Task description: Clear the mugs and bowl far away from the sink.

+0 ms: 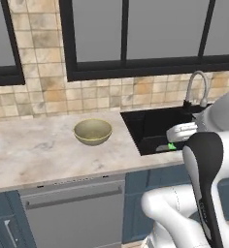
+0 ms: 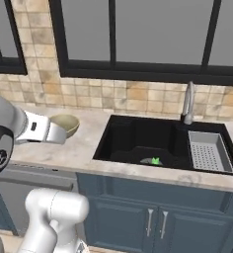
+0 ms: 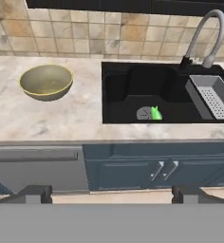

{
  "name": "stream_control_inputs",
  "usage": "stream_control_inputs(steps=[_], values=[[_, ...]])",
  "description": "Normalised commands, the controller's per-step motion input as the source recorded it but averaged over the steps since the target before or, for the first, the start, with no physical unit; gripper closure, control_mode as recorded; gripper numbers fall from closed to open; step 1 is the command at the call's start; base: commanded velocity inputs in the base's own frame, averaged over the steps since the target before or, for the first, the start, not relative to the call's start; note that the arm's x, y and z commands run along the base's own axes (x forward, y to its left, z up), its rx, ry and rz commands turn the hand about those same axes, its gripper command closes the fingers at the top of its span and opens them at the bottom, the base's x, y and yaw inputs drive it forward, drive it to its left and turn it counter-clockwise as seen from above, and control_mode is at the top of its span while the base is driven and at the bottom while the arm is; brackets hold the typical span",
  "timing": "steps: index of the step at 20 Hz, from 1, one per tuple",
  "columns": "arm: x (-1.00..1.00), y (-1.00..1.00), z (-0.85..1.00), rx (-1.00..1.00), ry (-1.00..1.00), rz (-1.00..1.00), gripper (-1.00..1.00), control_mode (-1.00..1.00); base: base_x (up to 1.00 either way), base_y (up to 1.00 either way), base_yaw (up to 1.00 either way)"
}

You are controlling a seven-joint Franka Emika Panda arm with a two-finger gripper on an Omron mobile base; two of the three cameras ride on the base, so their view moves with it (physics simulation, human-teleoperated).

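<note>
Olive bowl [image 3: 46, 81] upright, green mug [image 3: 156, 113] in sink [image 3: 133, 78]

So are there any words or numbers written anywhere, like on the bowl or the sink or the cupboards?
No readable text anywhere.
Bowl: plain, no writing.
Sink and drainer tray: no label or brand.
Cupboards and wall tiles: no words or numbers.
Robot arm: a small dark mark on its white casing, too small and blurred to read.
</note>
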Motion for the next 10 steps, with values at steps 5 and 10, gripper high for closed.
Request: stream_control_inputs(steps=[5,10], values=[[0.0,0.0,0.0,0.0,0.0,0.0,-1.0,1.0,0.4,0.22,0.0],[0.0,0.0,0.0,0.0,0.0,0.0,-1.0,1.0,0.07,0.76,0.1]])
